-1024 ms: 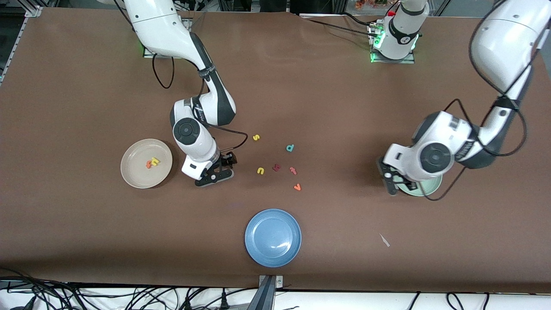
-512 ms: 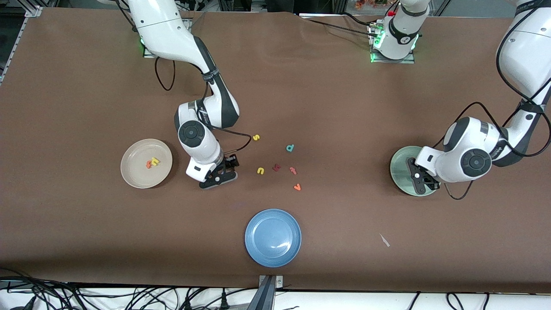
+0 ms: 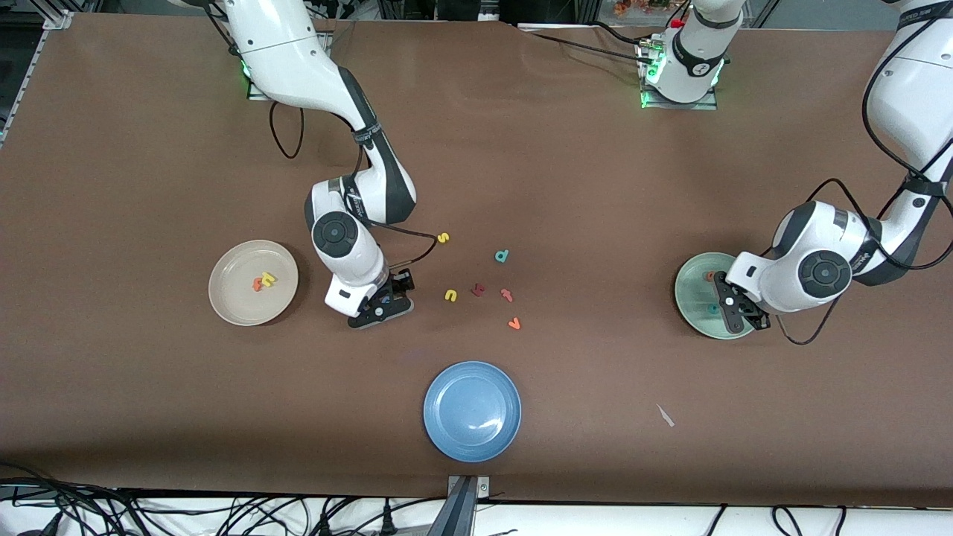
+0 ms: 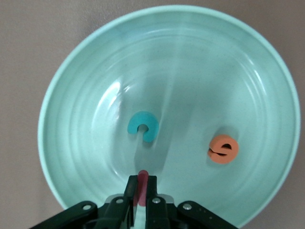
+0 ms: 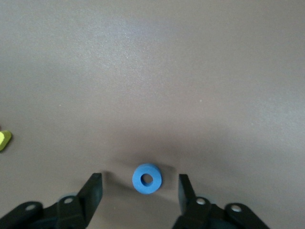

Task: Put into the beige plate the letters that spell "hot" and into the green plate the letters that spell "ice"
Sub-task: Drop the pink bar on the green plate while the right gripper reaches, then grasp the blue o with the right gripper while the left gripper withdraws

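Right gripper [image 3: 381, 304] low over the bare table, between the beige plate [image 3: 253, 283] and the loose letters. Fingers [image 5: 93, 191] spread wide, one on each side of the blue "o" [image 5: 147, 178], which lies flat on the table and touches neither.

Beige plate toward the right arm's end; yellow "h" [image 3: 268, 279] and orange "t" [image 3: 257, 284] lie in it, touching.

Left gripper [image 4: 140, 191] over the green plate [image 3: 692, 279], at the left arm's end. Fingers [image 4: 129, 188] nearly together, pinching the dark red "i" [image 4: 141, 187] upright between the tips. Whether the bar's foot touches the plate, cannot tell.

Teal "c" [image 4: 143, 126] and orange "e" [image 4: 223, 149] lie flat in the green plate, apart from each other.

Mid-table strays: yellow "s" [image 3: 443, 238], teal "d" [image 3: 502, 256], yellow "u" [image 3: 450, 295], chunky dark red letter [image 3: 478, 289], pinkish hooked letter [image 3: 507, 295], orange "v" [image 3: 514, 324].

Blue plate [image 3: 472, 411] nearest the front camera, nothing in it.
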You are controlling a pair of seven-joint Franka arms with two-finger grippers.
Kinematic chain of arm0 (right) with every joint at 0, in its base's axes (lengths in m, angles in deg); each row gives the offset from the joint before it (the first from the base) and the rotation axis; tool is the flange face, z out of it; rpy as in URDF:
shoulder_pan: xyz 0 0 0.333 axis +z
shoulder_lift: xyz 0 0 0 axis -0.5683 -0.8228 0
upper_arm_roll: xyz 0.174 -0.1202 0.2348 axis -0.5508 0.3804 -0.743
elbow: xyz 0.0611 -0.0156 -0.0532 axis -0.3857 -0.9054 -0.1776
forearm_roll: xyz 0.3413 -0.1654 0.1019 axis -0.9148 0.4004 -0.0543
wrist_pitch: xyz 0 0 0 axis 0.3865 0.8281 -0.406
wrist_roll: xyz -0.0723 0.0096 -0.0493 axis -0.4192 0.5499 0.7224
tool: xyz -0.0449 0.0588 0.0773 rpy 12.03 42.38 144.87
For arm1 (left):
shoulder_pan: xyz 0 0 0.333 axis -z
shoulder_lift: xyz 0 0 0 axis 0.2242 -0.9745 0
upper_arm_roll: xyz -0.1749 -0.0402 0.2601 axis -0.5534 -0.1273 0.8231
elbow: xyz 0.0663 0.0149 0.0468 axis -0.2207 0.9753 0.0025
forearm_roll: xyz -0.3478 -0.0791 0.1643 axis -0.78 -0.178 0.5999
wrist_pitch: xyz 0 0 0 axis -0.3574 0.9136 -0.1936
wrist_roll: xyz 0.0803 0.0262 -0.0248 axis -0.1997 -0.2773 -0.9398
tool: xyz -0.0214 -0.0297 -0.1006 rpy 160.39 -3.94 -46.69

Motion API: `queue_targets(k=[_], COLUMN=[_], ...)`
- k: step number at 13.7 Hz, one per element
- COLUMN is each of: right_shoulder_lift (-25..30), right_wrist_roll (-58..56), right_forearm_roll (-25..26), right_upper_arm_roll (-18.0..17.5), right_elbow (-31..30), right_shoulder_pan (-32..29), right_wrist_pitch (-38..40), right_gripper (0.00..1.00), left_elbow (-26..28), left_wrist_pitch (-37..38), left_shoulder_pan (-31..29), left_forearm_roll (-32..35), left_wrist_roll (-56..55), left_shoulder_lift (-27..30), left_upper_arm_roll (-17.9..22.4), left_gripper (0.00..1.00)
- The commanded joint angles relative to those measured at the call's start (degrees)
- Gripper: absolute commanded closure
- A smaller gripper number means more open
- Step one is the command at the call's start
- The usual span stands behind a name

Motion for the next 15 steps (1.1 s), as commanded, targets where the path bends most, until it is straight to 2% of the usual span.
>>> queue_targets(k=[1,2,3,5,9,12,15], right_shoulder_lift=[-1.5,-1.6,-1.6,-1.6,-1.8,-1.8,-1.8], right_wrist_roll=[-2.0,-2.0,-2.0,-2.4,-2.9,-2.9,-3.0], right_forearm_roll=[-0.7,-0.8,-0.8,-0.7,-0.8,-0.8,-0.9], right_upper_arm_roll=[-0.2,-0.3,-0.3,-0.3,-0.3,-0.3,-0.3], right_elbow=[2.1,2.1,2.1,2.1,2.0,2.0,2.0], right_shoulder_pan=[-0.5,-0.5,-0.5,-0.5,-0.6,-0.5,-0.5], right_wrist_pitch=[0.0,0.0,0.0,0.0,0.2,0.3,0.3], right_gripper=[0.29,0.31,0.32,0.36,0.43,0.46,0.49], left_elbow=[0.9,0.6,0.3,0.1,-3.4,-6.7,-11.1], left_wrist_pitch=[-1.4,-1.0,-0.9,-0.6,7.8,10.1,12.1], left_shoulder_pan=[-1.9,-1.8,-1.5,-1.5,-1.6,-1.3,-0.7], left_forearm_roll=[2.2,2.2,1.6,1.1,-1.0,-9.8,-16.2], left_wrist_roll=[1.1,1.4,1.4,1.3,0.4,0.2,-3.5], left_shoulder_lift=[-0.1,0.2,0.4,1.2,1.8,2.1,2.2], left_upper_arm_roll=[-0.8,-1.1,-1.4,-3.4,-9.5,-10.5,-10.8], left_gripper=[0.58,0.56,0.47,0.42,0.42,0.44,0.51])
